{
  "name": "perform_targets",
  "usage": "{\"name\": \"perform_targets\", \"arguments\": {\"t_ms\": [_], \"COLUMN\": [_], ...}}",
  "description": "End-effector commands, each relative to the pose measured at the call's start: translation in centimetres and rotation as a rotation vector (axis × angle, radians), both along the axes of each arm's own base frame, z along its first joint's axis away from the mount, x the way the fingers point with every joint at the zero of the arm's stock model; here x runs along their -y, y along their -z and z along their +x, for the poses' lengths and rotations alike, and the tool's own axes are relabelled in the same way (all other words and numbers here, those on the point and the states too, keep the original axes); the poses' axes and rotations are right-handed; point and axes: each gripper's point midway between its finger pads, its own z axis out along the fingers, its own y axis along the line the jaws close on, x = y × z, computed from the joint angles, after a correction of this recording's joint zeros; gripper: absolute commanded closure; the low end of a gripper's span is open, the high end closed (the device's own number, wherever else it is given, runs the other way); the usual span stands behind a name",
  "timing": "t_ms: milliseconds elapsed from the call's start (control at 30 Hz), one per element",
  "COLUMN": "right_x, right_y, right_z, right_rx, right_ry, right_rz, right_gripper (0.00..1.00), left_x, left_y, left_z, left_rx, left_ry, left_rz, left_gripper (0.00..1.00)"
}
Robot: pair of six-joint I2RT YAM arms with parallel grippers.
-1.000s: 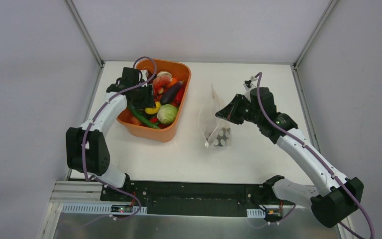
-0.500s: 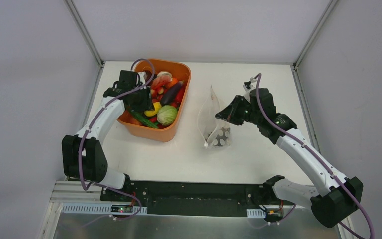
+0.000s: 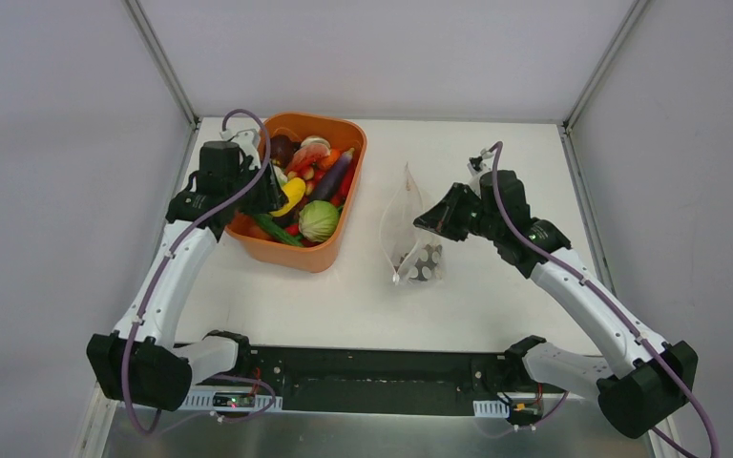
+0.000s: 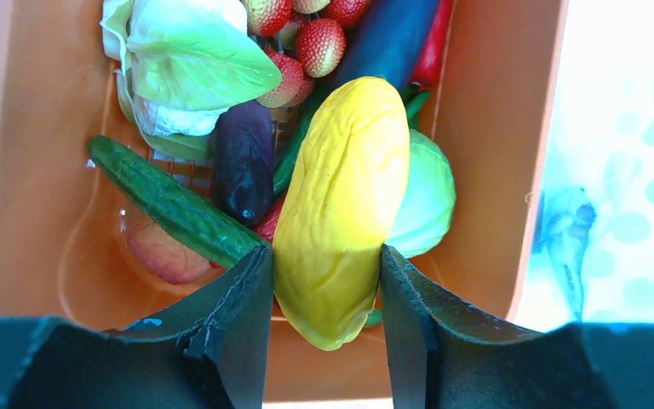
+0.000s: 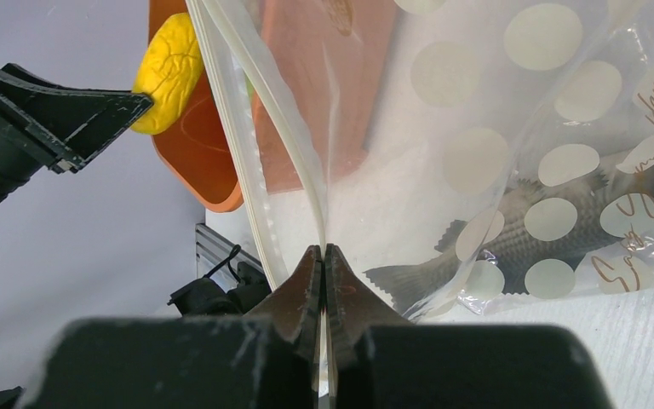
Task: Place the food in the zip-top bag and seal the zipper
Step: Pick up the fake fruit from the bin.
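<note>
My left gripper point(image 4: 324, 281) is shut on a yellow pepper point(image 4: 341, 204) and holds it above the orange tub point(image 3: 329, 250); in the top view the pepper point(image 3: 292, 195) sits at the gripper point(image 3: 277, 196). The tub holds more food: green cabbage point(image 3: 318, 220), purple eggplant point(image 3: 332, 176), cucumber point(image 4: 170, 204), lychees point(image 4: 319, 44). My right gripper point(image 5: 324, 256) is shut on one lip of the dotted clear zip-top bag point(image 5: 511, 145), holding its mouth open and upright point(image 3: 403, 205). The pale zipper strip point(image 5: 255, 128) runs up from the jaws. A toy fish point(image 5: 528, 234) lies inside the bag.
The tub stands at the back left of the white table point(image 3: 496, 305), the bag right of it. Metal frame posts point(image 3: 162, 57) rise at the back corners. A black and metal rail point(image 3: 372, 382) runs along the near edge.
My left arm has lifted and drawn back to the left, raising the yellow pepper out of the pile in the tub. The right arm and the bag have stayed still.
</note>
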Motion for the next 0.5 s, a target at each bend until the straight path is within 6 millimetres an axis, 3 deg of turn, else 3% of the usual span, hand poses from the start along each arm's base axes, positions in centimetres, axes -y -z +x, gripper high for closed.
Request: {"name": "perform_targets", "arguments": {"t_ms": [0,133,467], "right_x": [-0.3,-0.2,-0.3], "right_y": [-2.0,-2.1,-2.3], "right_z": [-0.1,-0.2,0.1], "right_rx": [0.059,0.064,0.061], "right_ry": [-0.009,-0.002,0.022], "right_rz": [0.05,0.059,0.078], "right_gripper": [1.0,1.0,1.0], "left_x": [0.1,2.4,11.8], "left_y": [-2.0,-4.7,-10.6], "left_z": [-0.9,-2.4,-8.1], "left_rx": [0.05,0.105,0.228], "left_ry": [-0.034,0.039,0.386], "left_rz": [-0.051,-0.138,-0.248], "left_gripper": [1.0,1.0,1.0]}}
